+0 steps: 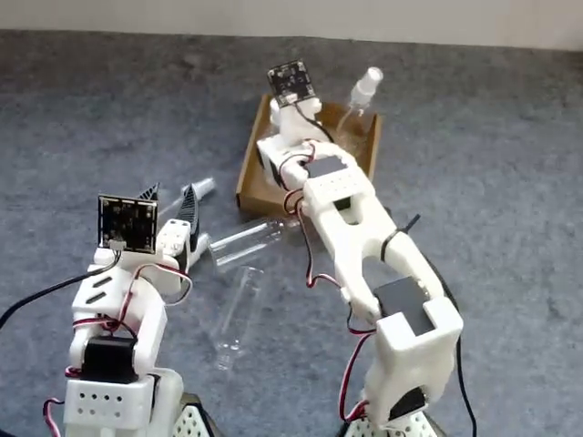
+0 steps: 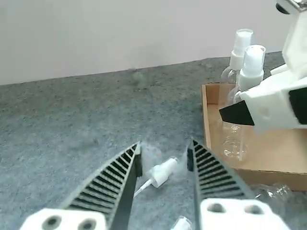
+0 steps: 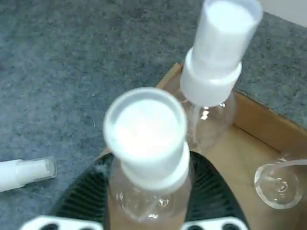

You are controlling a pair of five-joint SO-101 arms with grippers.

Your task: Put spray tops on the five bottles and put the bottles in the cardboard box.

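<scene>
Your right pincer point(image 3: 148, 203) grips an upright capped bottle point(image 3: 146, 134) within the cardboard box point(image 1: 248, 187), upper centre of the high view. Your left pincer point(image 2: 164, 148) is partly open and empty. A loose spray top point(image 2: 160, 173) lies slantwise on the table point(image 1: 474, 109), just ahead between its fingers.

L arm point(image 1: 118, 309) sat folded close to its base, wrist approx level, L gripper point(image 2: 164, 146) raised over the table w/ jaws partly open. R arm point(image 1: 364, 237) was stretched fwd, R gripper point(image 3: 151, 165) clamped on an upright bottle point(image 3: 144, 129).
</scene>
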